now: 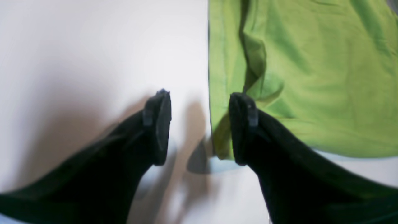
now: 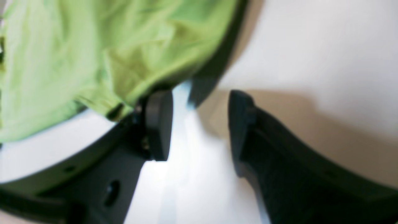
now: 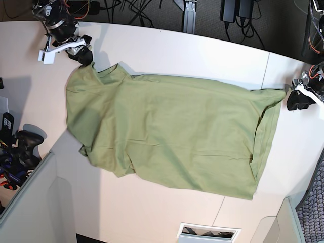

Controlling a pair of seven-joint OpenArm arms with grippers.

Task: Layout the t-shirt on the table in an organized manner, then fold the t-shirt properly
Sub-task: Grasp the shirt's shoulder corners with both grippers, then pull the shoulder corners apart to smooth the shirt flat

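Note:
The light olive-green t-shirt [image 3: 172,131] lies spread across the white table [image 3: 167,45], with its neck end toward the left of the base view and its hem toward the right. My left gripper [image 3: 297,99] stands open at the hem's far corner. In the left wrist view the shirt's [image 1: 311,62] edge runs between the fingers of the gripper [image 1: 200,127], and one fingertip [image 1: 244,124] is over the cloth. My right gripper [image 3: 83,54] is open by the shoulder corner. In its wrist view the t-shirt [image 2: 93,46] sits beside the gripper [image 2: 200,127], with only bare table between the fingers.
Black devices [image 3: 20,147] sit at the left table edge. Raised grey-white panels stand at the bottom left [image 3: 30,207] and bottom right [image 3: 288,223]. A slot [image 3: 207,233] opens at the front edge. Cables [image 3: 142,10] hang behind the table.

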